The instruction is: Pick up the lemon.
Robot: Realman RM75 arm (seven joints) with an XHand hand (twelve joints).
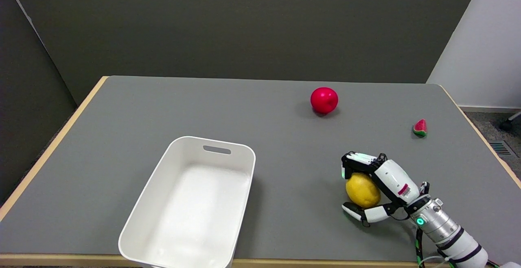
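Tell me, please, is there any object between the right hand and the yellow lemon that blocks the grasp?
No, nothing visible stands between them. The right hand already cups the yellow oval lemon, with fingers over its far side and the thumb on its near side. The shiny red apple and the small watermelon slice lie farther back, apart.

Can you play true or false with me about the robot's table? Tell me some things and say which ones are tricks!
1. The right hand has its fingers curled around the lemon. True.
2. The red apple is inside the white bin. False: it sits on the table, far from the bin.
3. The white bin has nothing in it. True.
4. The watermelon slice is touching the lemon. False: it lies apart, nearer the table's right edge.
5. The lemon is green. False: it is yellow.
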